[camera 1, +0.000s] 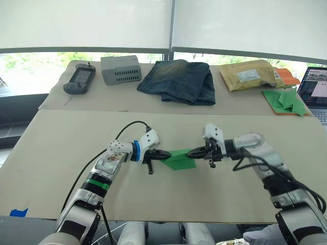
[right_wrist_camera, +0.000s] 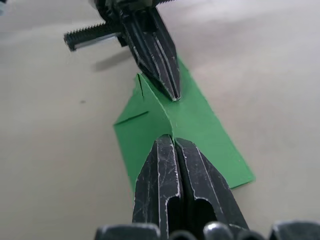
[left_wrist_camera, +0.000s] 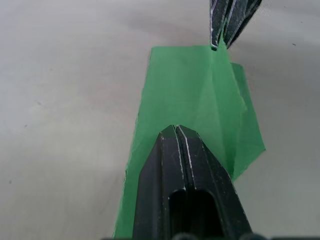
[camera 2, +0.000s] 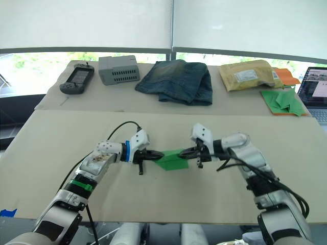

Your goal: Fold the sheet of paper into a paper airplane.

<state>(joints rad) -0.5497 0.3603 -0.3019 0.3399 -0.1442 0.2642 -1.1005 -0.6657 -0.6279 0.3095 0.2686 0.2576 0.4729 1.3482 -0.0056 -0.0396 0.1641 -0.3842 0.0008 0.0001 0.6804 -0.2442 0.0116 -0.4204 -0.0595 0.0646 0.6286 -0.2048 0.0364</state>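
Note:
The bright green sheet of paper (camera 1: 180,159) is folded into a tapering wedge with layered flaps, the shape of a paper airplane, and lies at the middle of the near table. My left gripper (camera 1: 166,154) is shut on its left end, with the black fingers (left_wrist_camera: 176,165) pressed together over the paper. My right gripper (camera 1: 191,152) is shut on the opposite end, its fingers (right_wrist_camera: 172,170) closed on the fold's ridge. The two fingertips face each other a short way apart. In the right wrist view the left gripper (right_wrist_camera: 172,92) rests on the green paper (right_wrist_camera: 200,125).
On the far table lie a black handheld console (camera 1: 79,79), a grey box (camera 1: 120,70), folded jeans (camera 1: 179,80), a yellow padded envelope (camera 1: 250,74) and a heap of green paper pieces (camera 1: 283,100). A laptop (camera 1: 316,89) stands at the right edge. Blue tape (camera 1: 18,212) marks the near left corner.

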